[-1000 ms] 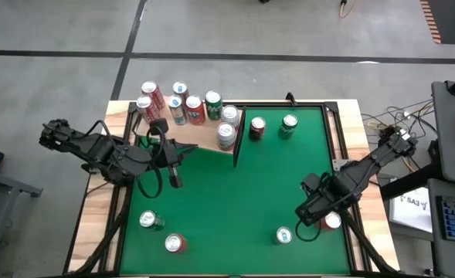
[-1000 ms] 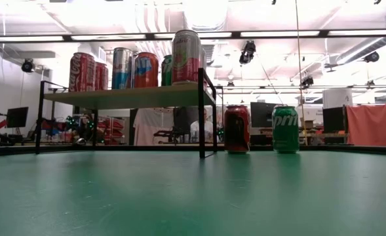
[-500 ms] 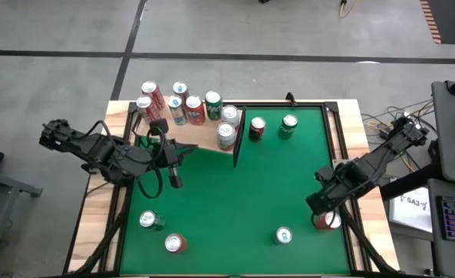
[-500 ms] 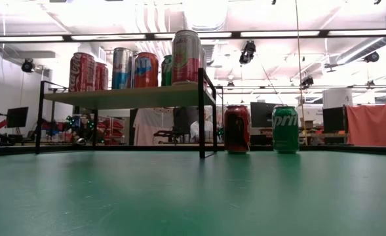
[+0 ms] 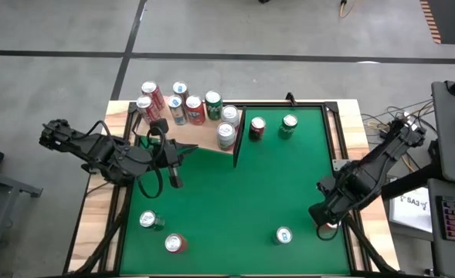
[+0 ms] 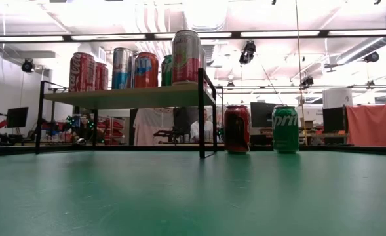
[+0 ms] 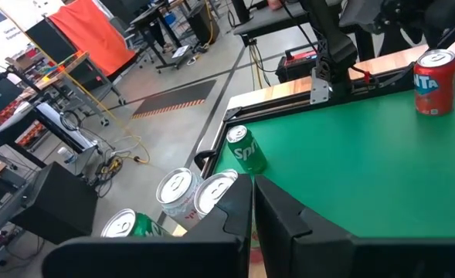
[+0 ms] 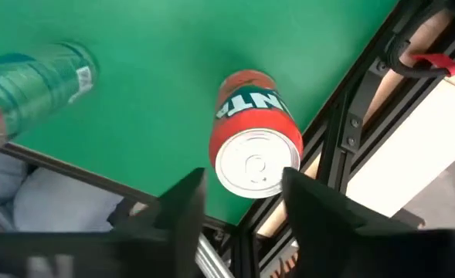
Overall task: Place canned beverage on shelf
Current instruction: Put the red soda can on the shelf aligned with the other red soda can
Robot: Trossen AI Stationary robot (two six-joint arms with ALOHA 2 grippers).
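The red can (image 8: 254,135) stands at the table's near right edge, directly under the right gripper (image 8: 239,205), whose fingers are spread apart on either side of its top without gripping it. The right arm reaches down over that corner. The shelf (image 5: 204,133) is far off at the back left, with the left gripper (image 5: 192,150) shut beside it
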